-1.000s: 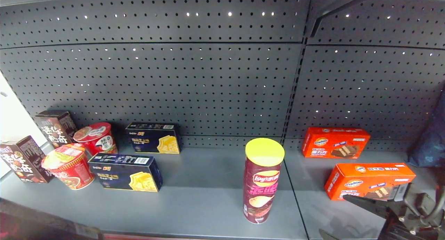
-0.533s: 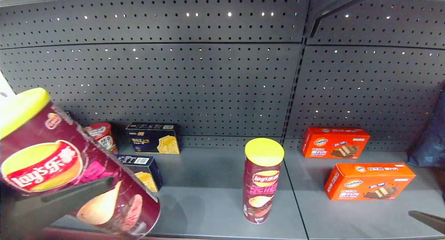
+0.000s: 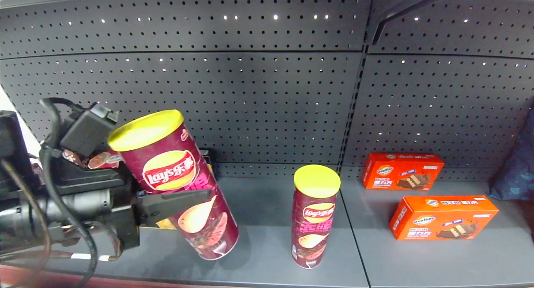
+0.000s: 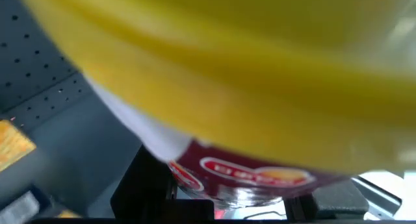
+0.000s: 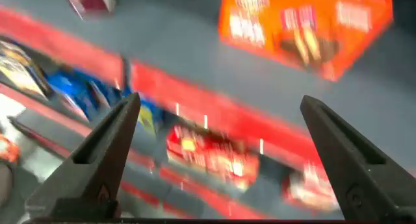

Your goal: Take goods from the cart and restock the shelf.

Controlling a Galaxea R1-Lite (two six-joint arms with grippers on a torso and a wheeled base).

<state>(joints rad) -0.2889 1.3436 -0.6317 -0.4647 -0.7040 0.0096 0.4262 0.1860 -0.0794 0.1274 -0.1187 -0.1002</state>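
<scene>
My left gripper [image 3: 183, 198] is shut on a maroon chip can [image 3: 175, 183] with a yellow lid, held tilted over the front left of the grey shelf [image 3: 258, 254]. Its base hovers just above the shelf board. The same can's yellow lid [image 4: 247, 68] looms close in the left wrist view. A second, matching chip can [image 3: 315, 217] stands upright to its right, a short gap away. My right gripper [image 5: 227, 152] is open with nothing between its fingers, in front of and above the shelf's front edge, looking down at an orange box [image 5: 305, 29].
Two orange boxes [image 3: 401, 170] [image 3: 442, 217] lie on the right shelf section. A red cup [image 3: 104, 159] and a dark blue box edge [image 3: 208, 158] peek out behind my left arm. The perforated back panel [image 3: 250, 92] closes the rear. A dark blue bag [image 3: 515, 167] sits at far right.
My left arm has carried the held chip can rightward and farther in over the shelf, from the near left corner toward the standing can. My right gripper has moved out of the head view.
</scene>
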